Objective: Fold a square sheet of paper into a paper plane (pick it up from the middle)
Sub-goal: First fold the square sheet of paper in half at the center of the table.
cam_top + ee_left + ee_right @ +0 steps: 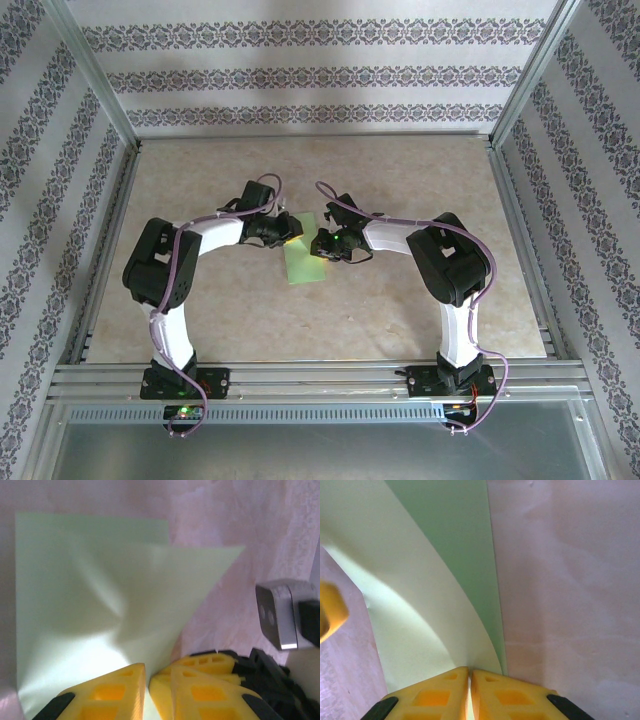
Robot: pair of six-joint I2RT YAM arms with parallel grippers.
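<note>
The square sheet of paper (pixel 303 265), light green, lies on the table between my two grippers with one part lifted and curled over the flat part. In the left wrist view a pale flap (pixel 165 590) with a pointed corner stands over the darker flat layer (pixel 45 545). My left gripper (pixel 148 682) is slightly open at the flap's edge. My right gripper (pixel 470 682) is shut on the sheet's curved raised edge (pixel 415 595), above the flat layer (pixel 455 525). From above, the left gripper (pixel 290 230) and right gripper (pixel 320 243) almost touch. The paper plane is not yet finished.
The beige tabletop (pixel 400 180) runs wide around the sheet. Aluminium frame rails (pixel 300 378) cross the near edge, and patterned walls (pixel 300 80) enclose the back and sides. The right arm's silver wrist camera (pixel 277 612) sits close beside my left fingers.
</note>
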